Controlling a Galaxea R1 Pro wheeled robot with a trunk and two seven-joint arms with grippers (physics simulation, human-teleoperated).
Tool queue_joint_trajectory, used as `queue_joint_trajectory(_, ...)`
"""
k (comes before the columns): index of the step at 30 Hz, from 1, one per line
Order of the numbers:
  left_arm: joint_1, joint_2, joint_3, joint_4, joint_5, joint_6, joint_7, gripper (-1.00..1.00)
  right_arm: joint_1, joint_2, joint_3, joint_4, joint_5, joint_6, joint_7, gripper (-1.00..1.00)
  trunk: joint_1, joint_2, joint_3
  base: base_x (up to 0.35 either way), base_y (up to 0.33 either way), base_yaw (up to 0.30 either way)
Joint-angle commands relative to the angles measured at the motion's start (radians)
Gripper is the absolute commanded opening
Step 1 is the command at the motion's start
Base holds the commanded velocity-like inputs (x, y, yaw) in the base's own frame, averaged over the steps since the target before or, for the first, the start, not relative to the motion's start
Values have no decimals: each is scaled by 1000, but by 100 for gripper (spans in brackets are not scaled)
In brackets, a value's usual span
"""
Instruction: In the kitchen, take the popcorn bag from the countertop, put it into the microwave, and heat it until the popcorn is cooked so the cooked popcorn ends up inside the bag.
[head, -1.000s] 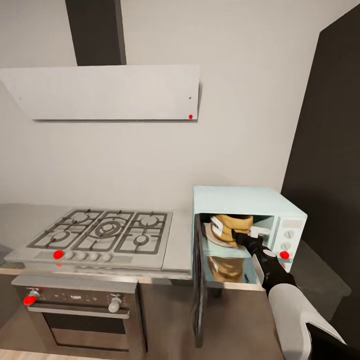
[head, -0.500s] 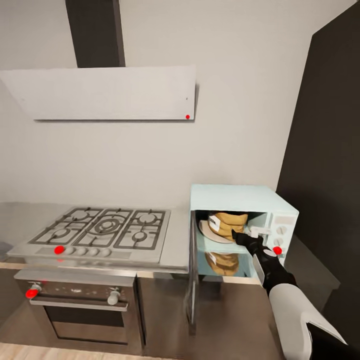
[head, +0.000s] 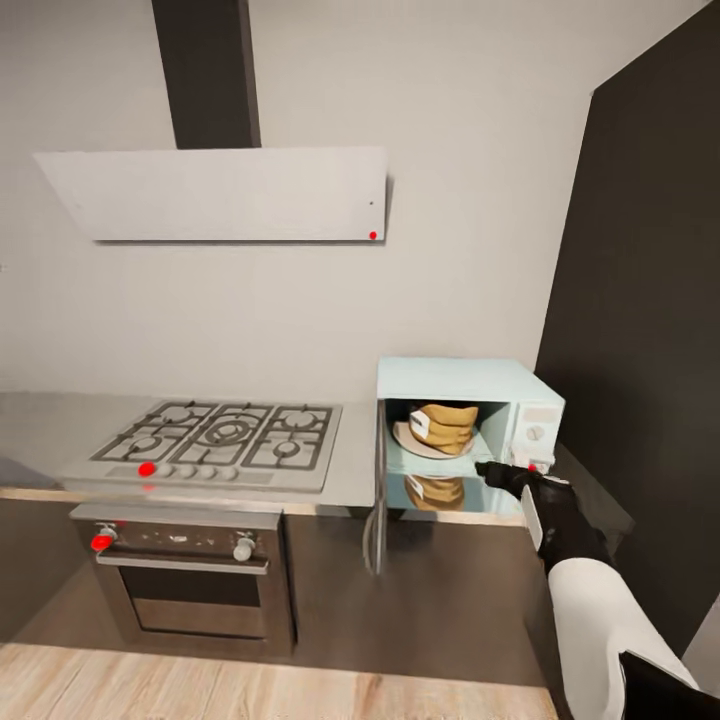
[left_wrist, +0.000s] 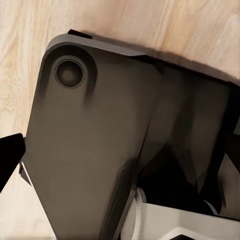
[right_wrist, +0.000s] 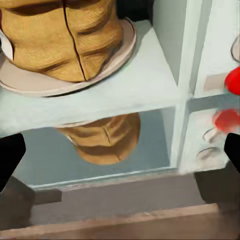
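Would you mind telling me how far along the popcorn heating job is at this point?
Done: the popcorn bag sits on the round plate inside the microwave. In hand: the right claw is empty and open, outside the oven's front by the control panel. Left: the door is swung open, so it must be shut and heating started.

ribbed, cloth-like tan popcorn bag (right_wrist: 65, 40) on smooth matt plate (right_wrist: 30, 82); glossy mint microwave (head: 450, 382); brushed-metal hob (head: 215, 445)
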Motion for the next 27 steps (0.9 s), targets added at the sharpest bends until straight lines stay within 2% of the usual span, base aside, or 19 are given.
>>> queue_joint_trajectory(1,0,0,3,-1,3,-2,-1,100,0,-2,-6,-2,19,26,9,100,0,-1,-1,-162,-14,0)
queue_joint_trajectory(4,0,2,4,-1,6,-2,-1,100,53,-36,-6,6,76,58,10,100,0,-1,-1,-58,-5,0)
queue_joint_trajectory(8,0,3,5,-1,8,-2,-1,100,130,-70,-8,9,98,68,10,100,0,-1,-1,-9,-1,0)
queue_joint_trajectory(10,0,3,6,-1,8,-2,-1,100,205,-83,-8,10,100,66,7,100,0,-1,-1,-2,0,0)
queue_joint_trajectory(13,0,3,7,-1,9,-2,-1,100,315,-89,-8,22,100,61,4,100,0,-1,-1,0,0,0)
queue_joint_trajectory(14,0,3,7,-1,9,-2,-1,100,369,-90,-8,62,101,59,1,100,0,-1,-1,0,0,0)
queue_joint_trajectory(15,0,3,7,-1,9,-2,-1,100,392,-94,-8,99,102,53,-1,100,0,-1,-1,0,0,0)
queue_joint_trajectory(16,0,3,8,-1,9,-2,-1,100,419,-104,-8,176,105,25,-3,100,0,-1,-1,0,0,0)
queue_joint_trajectory(17,0,3,9,-1,10,-2,-1,100,437,-123,-8,318,112,-53,-5,100,0,-1,-1,0,0,0)
queue_joint_trajectory(19,0,4,8,-1,10,-2,-1,100,450,-179,-5,613,121,-241,-10,100,0,-1,-1,0,0,0)
queue_joint_trajectory(20,0,4,8,0,10,-2,-2,100,453,-193,-4,674,122,-298,-13,100,0,-1,-1,0,0,0)
queue_joint_trajectory(22,0,5,8,0,10,-3,-2,100,489,-206,-3,742,122,-386,-25,100,0,-1,-1,0,0,0)
queue_joint_trajectory(24,0,7,8,1,11,-3,-2,100,596,-203,-1,770,122,-472,-37,100,0,-1,-1,0,0,0)
queue_joint_trajectory(27,0,8,8,1,11,-3,-3,100,623,-202,0,773,122,-492,-39,100,0,-1,-1,0,0,0)
